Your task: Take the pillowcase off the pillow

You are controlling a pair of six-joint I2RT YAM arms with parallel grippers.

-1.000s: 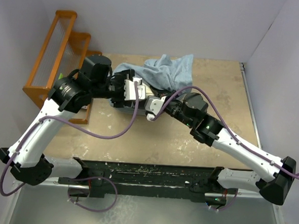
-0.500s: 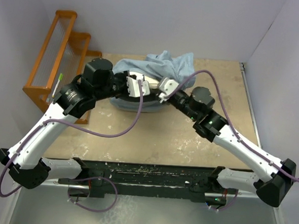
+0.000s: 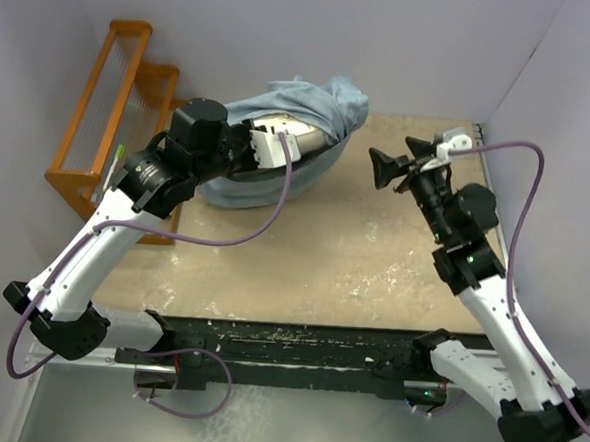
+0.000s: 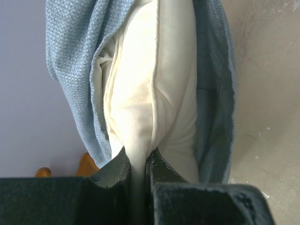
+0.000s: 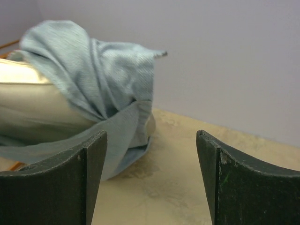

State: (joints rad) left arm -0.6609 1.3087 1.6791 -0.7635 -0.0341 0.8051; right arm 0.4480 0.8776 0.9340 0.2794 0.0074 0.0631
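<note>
The blue-grey pillowcase is bunched over the far end of the cream pillow at the back of the table. My left gripper is shut on the pillow. In the left wrist view its jaws pinch a fold of the pillow, with the pillowcase hanging down both sides. My right gripper is open and holds nothing, apart from the cloth on its left. The right wrist view looks between its fingers at the pillowcase and the pillow beyond.
An orange wire rack stands at the back left, close to my left arm. Walls close in the back and both sides. The tan table top stretches in front of the pillow. Purple cables loop off both arms.
My right gripper let go, opened and swung away to the right. My left gripper shut on the pillow, and the bundle shifted toward the back of the table.
</note>
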